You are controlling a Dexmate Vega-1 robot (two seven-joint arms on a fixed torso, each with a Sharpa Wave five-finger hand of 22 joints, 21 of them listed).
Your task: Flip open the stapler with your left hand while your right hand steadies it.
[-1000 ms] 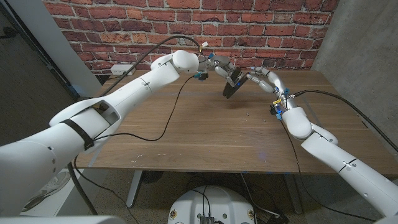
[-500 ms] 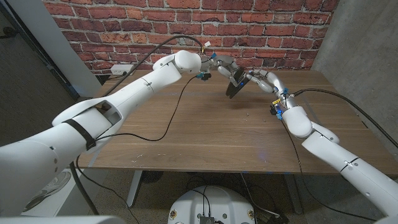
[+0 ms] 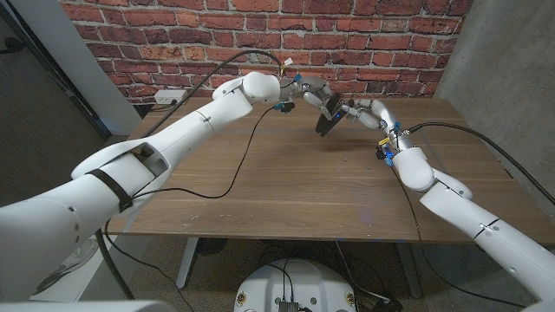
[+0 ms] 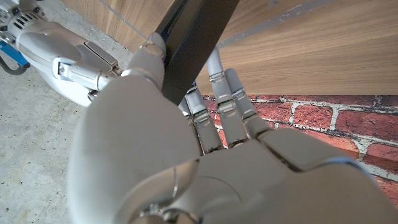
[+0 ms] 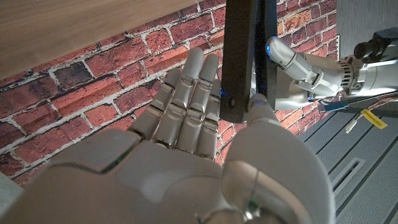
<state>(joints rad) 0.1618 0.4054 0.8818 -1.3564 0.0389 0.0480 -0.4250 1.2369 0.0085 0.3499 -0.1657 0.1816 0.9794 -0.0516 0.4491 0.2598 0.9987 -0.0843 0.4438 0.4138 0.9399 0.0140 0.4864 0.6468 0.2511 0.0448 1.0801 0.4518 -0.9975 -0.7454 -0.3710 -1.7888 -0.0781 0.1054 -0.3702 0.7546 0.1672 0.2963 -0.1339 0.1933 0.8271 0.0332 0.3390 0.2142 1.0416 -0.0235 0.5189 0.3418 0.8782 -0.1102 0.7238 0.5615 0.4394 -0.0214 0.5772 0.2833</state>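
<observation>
Between both hands point(image 3: 314, 94) point(image 3: 360, 109) — the stapler point(image 3: 327, 116)

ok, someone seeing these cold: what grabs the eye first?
The black stapler, held tilted above the far middle of the wooden table, pinched from both sides by the left hand and right hand. Behind them, the red brick wall stands out.

One black stapler point(image 3: 328, 116) is held up over the far side of one wooden desk point(image 3: 286, 186). Two robot hands meet on it: one left hand point(image 3: 314, 94), one right hand point(image 3: 362, 110).
</observation>
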